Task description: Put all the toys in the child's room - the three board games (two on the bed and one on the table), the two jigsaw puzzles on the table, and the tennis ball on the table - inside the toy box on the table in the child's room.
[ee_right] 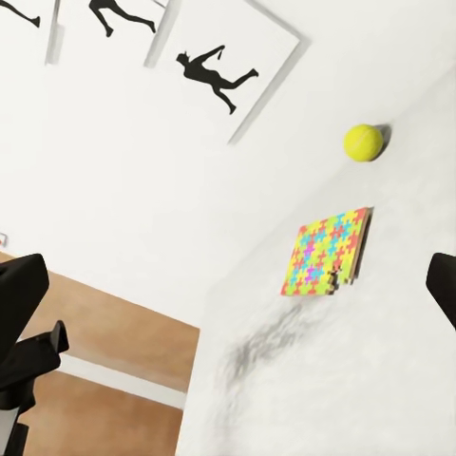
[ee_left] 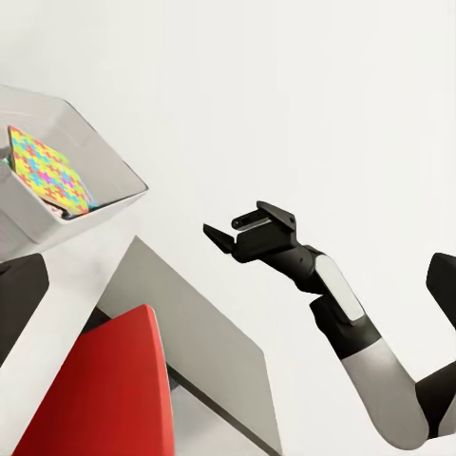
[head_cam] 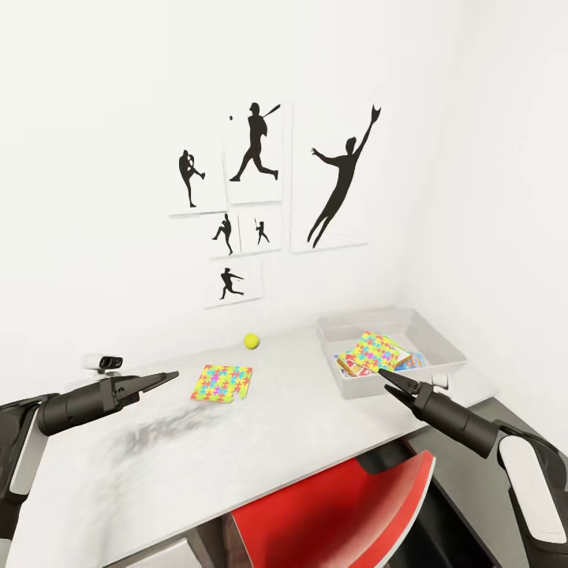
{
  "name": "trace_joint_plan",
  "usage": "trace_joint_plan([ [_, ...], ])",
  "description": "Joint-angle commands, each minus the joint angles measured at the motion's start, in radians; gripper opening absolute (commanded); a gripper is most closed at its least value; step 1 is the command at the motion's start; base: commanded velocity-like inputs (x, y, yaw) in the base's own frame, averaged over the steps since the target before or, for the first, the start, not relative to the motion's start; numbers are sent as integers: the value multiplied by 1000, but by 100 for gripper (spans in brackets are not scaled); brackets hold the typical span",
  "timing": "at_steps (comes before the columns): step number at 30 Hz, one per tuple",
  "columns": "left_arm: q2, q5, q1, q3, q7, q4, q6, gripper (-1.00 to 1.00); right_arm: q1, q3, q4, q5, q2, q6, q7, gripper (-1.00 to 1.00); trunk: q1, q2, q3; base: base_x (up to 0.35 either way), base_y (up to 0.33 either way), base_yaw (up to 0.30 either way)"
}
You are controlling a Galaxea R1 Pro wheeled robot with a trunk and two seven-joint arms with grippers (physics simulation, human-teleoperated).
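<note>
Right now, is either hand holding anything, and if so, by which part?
Nothing is held. The left hand hovers empty over the table; the right hand is empty beside the toy box, its fingers apart.

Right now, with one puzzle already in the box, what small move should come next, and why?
Probably ease the left gripper forward and down toward the jigsaw puzzle lying flat on the table. It looks like the nearest loose toy; the tennis ball sits farther back by the wall. The toy box already holds another puzzle on top of game boxes. The right gripper hovers at its near rim.
</note>
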Motion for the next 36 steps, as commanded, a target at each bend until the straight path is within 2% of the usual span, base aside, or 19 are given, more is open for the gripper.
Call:
trace_joint_plan([
  [1,0,0,-1,0,-3,0,11,100,-1,-2,0,4,0,5,5,100,1,-2,-2,0,0,0],
  [26,2,-1,-1,0,-3,0,11,100,-1,-2,1,17,1,4,-2,100,1,-2,-2,0,2,4],
  [31,2,0,-1,0,-3,0,11,100,-1,0,-2,22,1,4,-2,100,1,-2,-2,0,102,203],
  [36,2,-1,-1,0,-3,0,11,100,-1,0,-4,47,2,5,-5,100,1,-2,-2,0,69,273],
])
